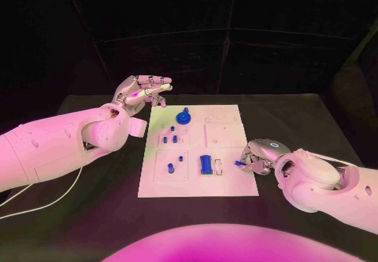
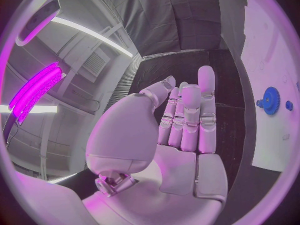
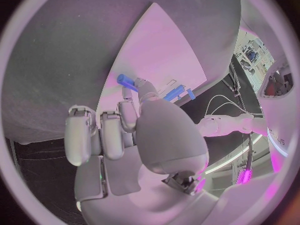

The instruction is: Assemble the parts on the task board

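The task board [image 1: 224,180], a white plate, lies at the middle of the black bench [image 1: 299,117], its long side running away from the robot. Blue parts sit across its left half. A blue gear [image 1: 183,117] rests toward 11 o'clock on the board, and it also shows from the left wrist [image 2: 270,100] with a small blue knob just beside it. Below the gear, a cluster of short blue pegs [image 1: 169,138] stands in a square recess. Toward 7 o'clock another recess holds a blue pin [image 1: 171,168] and a smaller one near it. Near the board's 6 o'clock area a longer blue block [image 1: 205,164] lies lengthwise, with a pale piece just beside it.

At about 4 o'clock, on the board's right edge, the right robot hand [image 1: 258,156] is bent down over the plate and pinches a small blue peg [image 1: 239,162] between thumb and a fingertip; the right wrist view shows the same peg [image 3: 125,80] poking out past the fingers, over the white board [image 3: 169,50].

The left robot hand [image 1: 143,91] is raised off the board's 11 o'clock corner, over the bench. Its fingers stand mostly straight and close together, palm bare, nothing held [image 2: 181,135].
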{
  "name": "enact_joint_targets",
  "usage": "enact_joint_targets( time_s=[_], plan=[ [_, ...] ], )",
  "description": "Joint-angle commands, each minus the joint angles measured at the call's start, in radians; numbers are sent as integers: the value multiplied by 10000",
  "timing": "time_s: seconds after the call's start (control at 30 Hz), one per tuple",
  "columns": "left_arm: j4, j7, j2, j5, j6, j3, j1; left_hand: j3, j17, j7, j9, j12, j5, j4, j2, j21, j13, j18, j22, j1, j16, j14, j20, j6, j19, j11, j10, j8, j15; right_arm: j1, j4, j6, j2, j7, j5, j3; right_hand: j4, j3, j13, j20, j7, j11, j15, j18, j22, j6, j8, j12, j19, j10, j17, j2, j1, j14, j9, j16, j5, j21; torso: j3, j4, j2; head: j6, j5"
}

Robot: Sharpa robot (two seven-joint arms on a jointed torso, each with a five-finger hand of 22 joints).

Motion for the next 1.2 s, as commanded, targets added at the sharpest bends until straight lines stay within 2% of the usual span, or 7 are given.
enact_joint_targets(
  time_s=[0.03,0.1,0.2,0.33,0.8,0.93,1.2],
  plan=[
    [10,33,17,22,109,7,17,-47,-12,-27,-2,23,-23,14,56,-38,-10,142,-13,35,-36,-56,10,-14,16,-31,-60,25,12,-89,118,84,-62,-392,828,-85,76,474,46,-63,-29,-175,-78,-103,1402,156,46,62,71,162,508,-226,-304,617,131,31,190,61,-3,33,6,15,-20],
    [11,33,21,22,109,7,17,-47,-12,-27,-2,23,-23,14,56,-38,-10,142,-13,35,-36,-56,10,-14,16,-31,-60,25,12,-87,217,-110,-80,-410,963,-83,90,587,51,-63,-32,-173,-78,-105,1407,163,36,66,75,167,513,-282,-338,618,139,33,192,64,-7,32,11,19,-11],
    [13,32,17,22,104,7,17,-50,-25,-35,0,36,-22,10,66,-42,-10,143,-16,43,-39,-61,7,-4,17,-37,-57,36,8,-84,370,-606,-95,-423,1119,-80,219,1861,111,-60,-47,-162,-87,-124,1480,239,-51,106,131,232,575,-888,-751,631,249,60,189,111,-6,18,19,21,29],
    [18,33,9,22,101,7,17,-50,-26,-35,0,37,-22,10,66,-42,-10,143,-16,43,-39,-61,7,-4,17,-37,-57,36,8,-80,524,-1209,-88,-407,1284,-75,306,2215,143,-59,-62,-156,-87,-135,1522,279,-62,140,165,273,607,-1128,-1026,639,309,76,68,140,-12,7,13,20,38],
    [43,39,1,22,109,7,17,-50,-26,-35,0,37,-22,10,66,-42,-10,143,-16,43,-39,-61,7,-4,17,-37,-57,36,8,-77,706,-2503,401,-295,2059,-69,517,2560,219,-71,-88,-178,-98,-145,1564,372,-72,227,198,361,690,-1524,-1562,657,433,121,-558,165,-2,17,16,27,52],
    [45,37,0,22,109,7,17,-50,-26,-35,0,37,-22,10,66,-42,-10,143,-16,43,-39,-61,7,-4,17,-37,-57,36,8,-77,619,-2554,575,-263,2415,-68,597,2524,243,-73,-99,-182,-100,-145,1567,421,-55,257,199,386,717,-1579,-1727,662,468,136,-550,165,-4,8,23,44,71],
    [54,25,17,22,125,7,18,-50,-26,-35,0,37,-22,10,66,-42,-10,143,-16,43,-39,-61,7,-4,17,-37,-57,36,8,-74,216,-2029,937,-382,2912,-67,883,2301,299,-96,-172,-231,-134,-145,1571,573,29,319,203,435,736,-1586,-2190,665,594,145,-216,164,-10,22,22,45,70]
  ],
)
